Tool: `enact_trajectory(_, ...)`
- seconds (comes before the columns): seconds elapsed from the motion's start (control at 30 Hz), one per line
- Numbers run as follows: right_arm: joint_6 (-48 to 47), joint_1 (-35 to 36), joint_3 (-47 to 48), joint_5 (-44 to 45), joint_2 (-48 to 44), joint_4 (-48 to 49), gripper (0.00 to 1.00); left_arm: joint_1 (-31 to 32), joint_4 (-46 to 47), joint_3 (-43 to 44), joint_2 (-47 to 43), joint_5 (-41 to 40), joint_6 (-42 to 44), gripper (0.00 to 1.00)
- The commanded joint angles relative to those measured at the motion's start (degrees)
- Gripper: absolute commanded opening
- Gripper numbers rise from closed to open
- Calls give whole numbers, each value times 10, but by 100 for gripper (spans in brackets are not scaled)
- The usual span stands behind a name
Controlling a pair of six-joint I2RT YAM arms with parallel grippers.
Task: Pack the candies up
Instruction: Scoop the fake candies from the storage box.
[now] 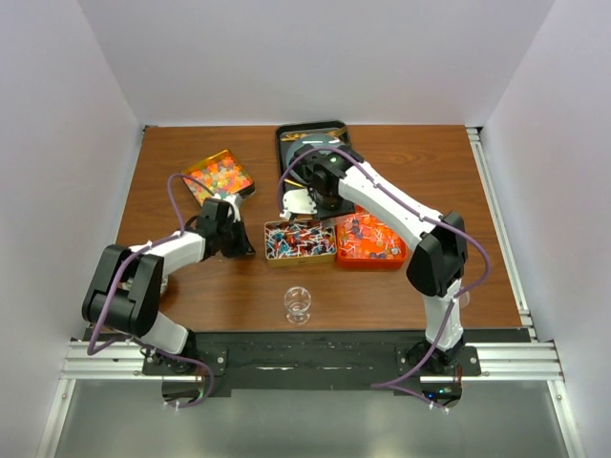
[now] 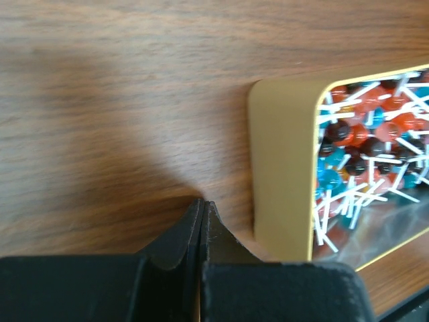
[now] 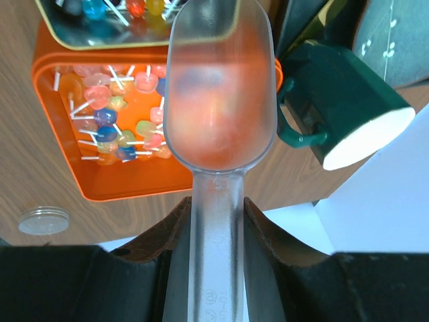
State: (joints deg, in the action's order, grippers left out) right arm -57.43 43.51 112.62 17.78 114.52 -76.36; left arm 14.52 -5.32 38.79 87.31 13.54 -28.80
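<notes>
The candies fill three containers. Red, blue and white stick pieces lie in a gold tin point(image 1: 299, 240) point(image 2: 281, 168), pastel ones point(image 3: 114, 127) in an orange tin point(image 1: 370, 240) point(image 3: 60, 80), and jelly beads in a tray point(image 1: 218, 176). My left gripper point(image 1: 244, 248) point(image 2: 203, 201) is shut with nothing in it, its tip low over the wood just left of the gold tin. My right gripper point(image 1: 304, 202) point(image 3: 216, 204) is shut on the handle of a clear scoop point(image 3: 218, 87), whose bowl hangs over the orange tin's edge. A green cup point(image 3: 342, 107) stands upright to the right of the scoop.
A black tray point(image 1: 313, 143) stands at the back behind the right arm. A small clear glass point(image 1: 299, 303) stands in front of the tins near the table's front edge. White walls close in both sides and the back.
</notes>
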Motion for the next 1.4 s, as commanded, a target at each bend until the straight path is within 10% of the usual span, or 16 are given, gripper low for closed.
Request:
enact_trajectory(0.0, 10, 14, 23, 35, 22, -69, 0, -1, 84, -27, 0, 41, -10, 0)
enact_trajectory(0.3, 7, 28, -11, 109, 53, -73, 0, -1, 123, -56, 2, 62, -19, 0)
enact_trajectory(1.37, 134, 66, 19, -115, 149, 67, 0, 9, 161, -30, 40, 118, -44, 0)
